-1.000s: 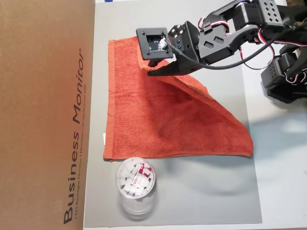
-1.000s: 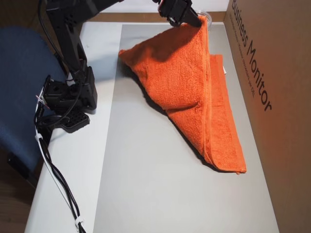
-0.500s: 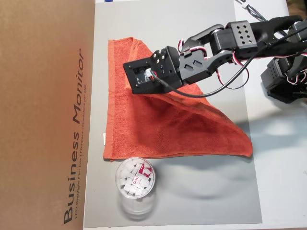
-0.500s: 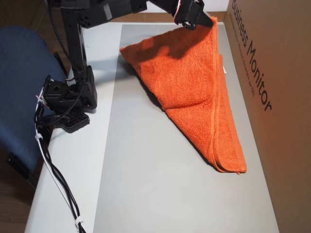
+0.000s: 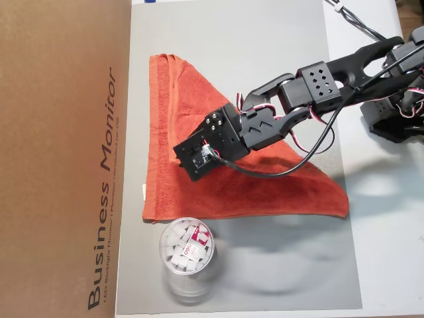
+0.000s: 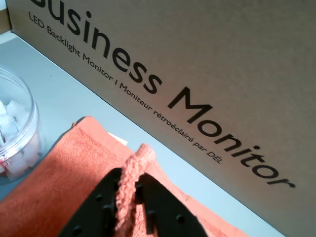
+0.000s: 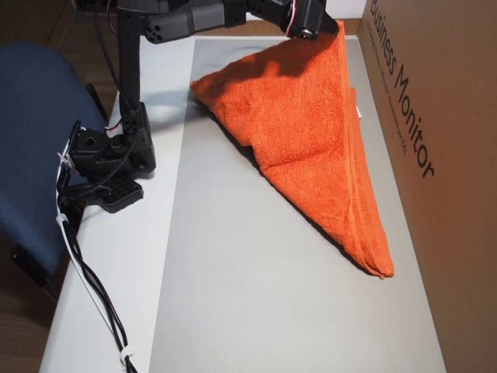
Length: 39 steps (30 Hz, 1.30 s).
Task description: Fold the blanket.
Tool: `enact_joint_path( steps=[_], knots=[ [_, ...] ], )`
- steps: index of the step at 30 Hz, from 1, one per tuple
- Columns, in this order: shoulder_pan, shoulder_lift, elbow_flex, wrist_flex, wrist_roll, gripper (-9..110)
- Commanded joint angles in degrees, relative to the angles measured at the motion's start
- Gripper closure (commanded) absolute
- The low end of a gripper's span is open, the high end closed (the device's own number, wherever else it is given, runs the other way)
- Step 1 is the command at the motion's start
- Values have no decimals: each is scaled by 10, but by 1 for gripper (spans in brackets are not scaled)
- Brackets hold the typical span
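Grey mat [image 5: 265,278] on white table, cardboard monitor box [image 5: 59,159] along one edge. Since a second earlier, gripper [image 6: 132,197], clamped on a bunched corner of the orange-red blanket [image 5: 192,99], carried that corner across toward the hemmed edge by the box; fold judged nearly closed, release pending. Noted clear jar [image 5: 187,255] of white pieces just beside blanket's edge, box close ahead.
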Motion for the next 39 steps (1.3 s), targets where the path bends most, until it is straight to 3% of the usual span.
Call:
enact_joint_path(
  steps=[1,10,39],
  knots=[
    [-6,-5,-32,-32,-12,102],
    [-7,-69,-35,-102,-56,102],
    [-37,-321,-218,-105,-60,102]
  ],
)
